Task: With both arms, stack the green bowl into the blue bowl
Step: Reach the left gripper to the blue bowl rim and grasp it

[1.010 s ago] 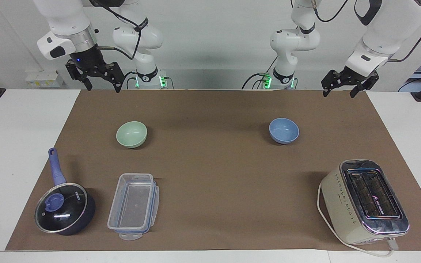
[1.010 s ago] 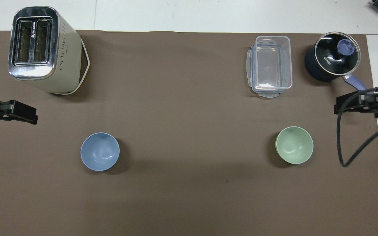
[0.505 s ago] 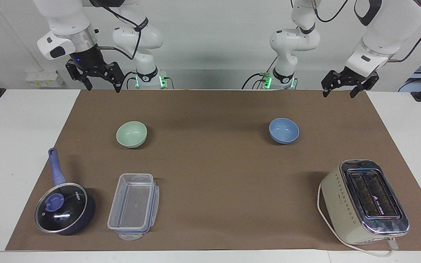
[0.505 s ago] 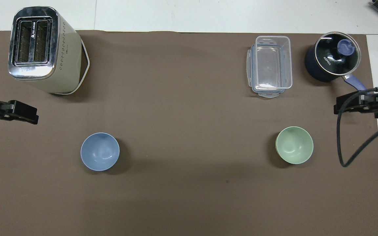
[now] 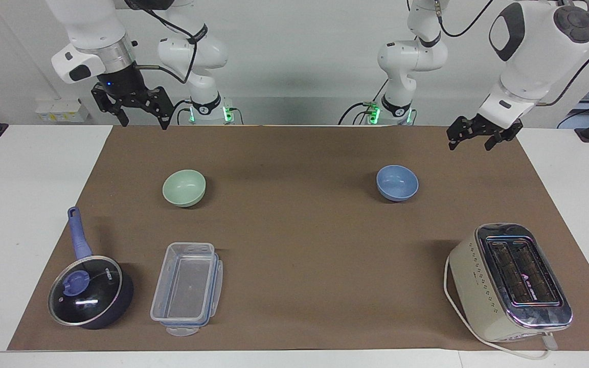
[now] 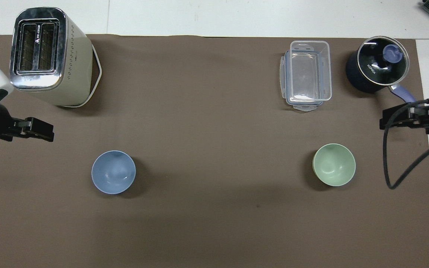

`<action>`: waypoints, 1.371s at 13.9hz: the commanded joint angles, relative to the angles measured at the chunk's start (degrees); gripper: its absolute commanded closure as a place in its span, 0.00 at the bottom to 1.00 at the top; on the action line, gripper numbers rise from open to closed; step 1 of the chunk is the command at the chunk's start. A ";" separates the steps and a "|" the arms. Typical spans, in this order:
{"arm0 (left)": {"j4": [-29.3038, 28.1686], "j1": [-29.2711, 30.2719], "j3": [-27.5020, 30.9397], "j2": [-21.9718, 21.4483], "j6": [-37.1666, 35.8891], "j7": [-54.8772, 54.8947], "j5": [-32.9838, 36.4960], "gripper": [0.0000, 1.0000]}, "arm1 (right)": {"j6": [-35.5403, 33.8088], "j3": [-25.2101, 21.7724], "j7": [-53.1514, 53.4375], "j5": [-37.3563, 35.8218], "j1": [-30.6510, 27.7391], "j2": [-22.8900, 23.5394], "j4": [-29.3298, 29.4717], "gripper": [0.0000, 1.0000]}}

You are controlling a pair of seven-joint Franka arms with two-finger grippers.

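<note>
The green bowl (image 5: 184,187) (image 6: 334,164) stands upright and empty on the brown mat, toward the right arm's end. The blue bowl (image 5: 397,182) (image 6: 113,172) stands upright and empty toward the left arm's end, about level with it. My right gripper (image 5: 144,124) (image 6: 383,123) hangs open and empty in the air over the mat's edge at its own end, apart from the green bowl. My left gripper (image 5: 469,146) (image 6: 51,134) hangs open and empty over the mat at its own end, apart from the blue bowl.
A cream toaster (image 5: 510,282) (image 6: 49,56) stands farther out than the blue bowl. A clear plastic container (image 5: 187,288) (image 6: 307,74) and a dark blue lidded saucepan (image 5: 89,290) (image 6: 377,64) stand farther out than the green bowl. White table (image 5: 18,204) flanks the mat.
The left arm has swung so that its gripper has shifted a little lower and toward the blue bowl. The right arm and both bowls have not moved.
</note>
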 commanded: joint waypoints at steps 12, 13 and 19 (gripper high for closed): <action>-32.21 0.06 -0.64 -2.77 33.55 5.35 -5.94 0.00 | -0.37 -0.32 -1.51 0.62 -1.72 0.17 0.64 0.00; -33.54 -0.03 -0.64 -2.51 35.50 5.35 -5.94 0.00 | -0.37 -0.32 -1.34 0.01 -1.45 0.35 0.64 0.00; -40.31 -2.84 -0.64 -1.02 44.30 4.65 -9.27 0.46 | 0.95 -0.32 -0.99 -0.79 -0.92 0.61 0.64 0.00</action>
